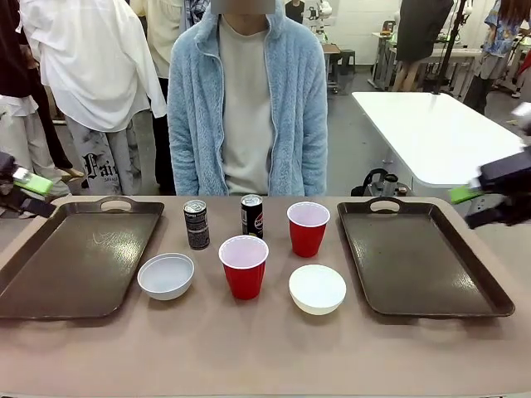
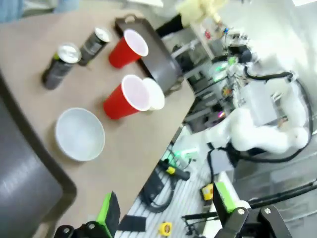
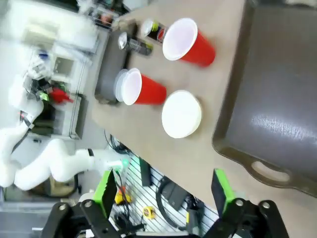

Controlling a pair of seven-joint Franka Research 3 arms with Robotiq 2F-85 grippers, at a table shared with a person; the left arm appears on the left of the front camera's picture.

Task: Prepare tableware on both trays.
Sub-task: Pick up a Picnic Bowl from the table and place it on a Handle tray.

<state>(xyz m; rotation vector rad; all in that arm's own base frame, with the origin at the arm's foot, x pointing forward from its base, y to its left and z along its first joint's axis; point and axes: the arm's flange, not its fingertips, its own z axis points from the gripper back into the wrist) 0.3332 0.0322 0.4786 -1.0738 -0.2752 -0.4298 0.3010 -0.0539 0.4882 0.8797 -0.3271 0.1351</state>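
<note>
So the left gripper [image 2: 166, 206] and right gripper [image 3: 164, 192] are hanging wide open, gripping nothing; cups [image 1: 244, 267], bowls [image 1: 166, 276] and cans [image 1: 197, 224] are sitting bunched mid-table between the trays [image 1: 431, 265], probably so either arm reaches them.

Behind your near cup [image 1: 244, 267] stand the left can [image 1: 197, 225] and right can [image 1: 251, 215], the far cup [image 1: 308, 228] behind-right; left bowl [image 1: 166, 276] and left tray [image 1: 75, 257] lie leftward, right bowl [image 1: 317, 288] and right tray [image 1: 423, 249] rightward.
</note>
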